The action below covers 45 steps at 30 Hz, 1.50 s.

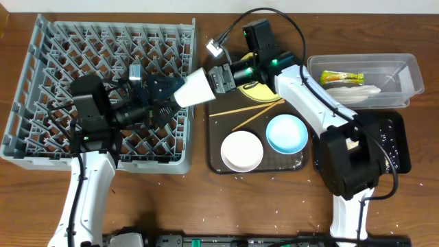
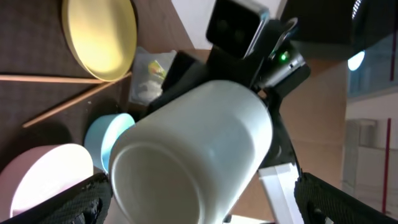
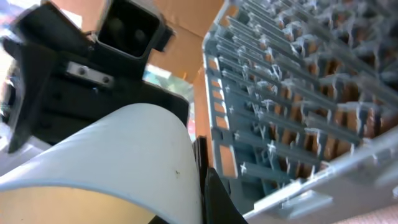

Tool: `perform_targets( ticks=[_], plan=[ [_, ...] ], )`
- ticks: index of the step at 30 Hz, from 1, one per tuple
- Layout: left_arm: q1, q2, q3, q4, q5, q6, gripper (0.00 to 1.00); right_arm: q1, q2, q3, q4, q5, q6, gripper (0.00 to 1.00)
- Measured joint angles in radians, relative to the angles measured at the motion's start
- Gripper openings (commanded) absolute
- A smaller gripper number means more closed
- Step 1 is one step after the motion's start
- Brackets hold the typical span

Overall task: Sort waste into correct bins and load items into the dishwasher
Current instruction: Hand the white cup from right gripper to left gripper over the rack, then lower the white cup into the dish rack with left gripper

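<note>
While your right gripper [image 1: 219, 78] pinches the white cup [image 1: 195, 89], its base points frame-left into your wide-open left gripper [image 1: 170, 96].

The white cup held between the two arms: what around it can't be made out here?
- Right gripper: fingers hidden behind the white cup, left wrist view.
- Left gripper: fingers cut off by the bottom edge, left wrist view.
- Yellow plate: mostly under the right arm, overhead.
- Black tray: partly covered by that arm's base, overhead.
</note>
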Motion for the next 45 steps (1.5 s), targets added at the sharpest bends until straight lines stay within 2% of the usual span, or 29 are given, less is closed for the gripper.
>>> perform_targets(
  ticks=[4,7,22,25,28,29,35,37,38,40,44,45],
  plan=[
    [-0.009,0.000,0.000,0.000,0.016,0.003,0.95,-0.001,0.000,0.000,0.091,-0.032,0.063,0.01],
    [-0.019,0.000,0.000,0.000,0.019,0.003,0.95,0.000,0.000,0.000,0.098,-0.049,0.086,0.01],
    [-0.023,0.000,0.000,-0.001,0.022,0.006,0.94,0.089,0.014,0.000,0.011,-0.069,0.081,0.01],
    [-0.025,0.002,0.000,-0.002,0.021,0.004,0.84,0.088,0.015,0.000,0.011,-0.074,0.079,0.01],
    [-0.025,0.002,0.000,-0.007,0.025,0.003,0.61,0.085,0.015,0.000,0.013,-0.089,0.079,0.01],
    [-0.025,0.002,-0.001,-0.007,0.031,0.001,0.56,0.082,0.016,0.001,0.013,-0.105,0.079,0.01],
    [-0.027,0.002,-0.001,-0.003,0.049,0.021,0.46,0.074,0.016,0.002,0.016,-0.143,0.083,0.02],
    [-0.027,0.002,-0.001,-0.001,0.049,0.020,0.46,0.074,0.016,0.002,0.018,-0.143,0.084,0.14],
    [-0.027,0.002,-0.001,-0.001,0.047,0.020,0.45,0.074,0.016,0.002,0.020,-0.141,0.084,0.30],
    [-0.028,0.003,-0.001,-0.002,0.037,0.020,0.46,0.069,0.016,0.003,0.037,-0.157,0.083,0.41],
    [-0.031,0.010,-0.002,0.008,0.023,0.041,0.46,0.050,0.015,0.004,0.059,-0.188,0.098,0.55],
    [-0.027,0.010,-0.002,0.004,0.021,0.044,0.46,0.034,0.015,0.004,0.060,-0.121,0.104,0.60]
  ],
)
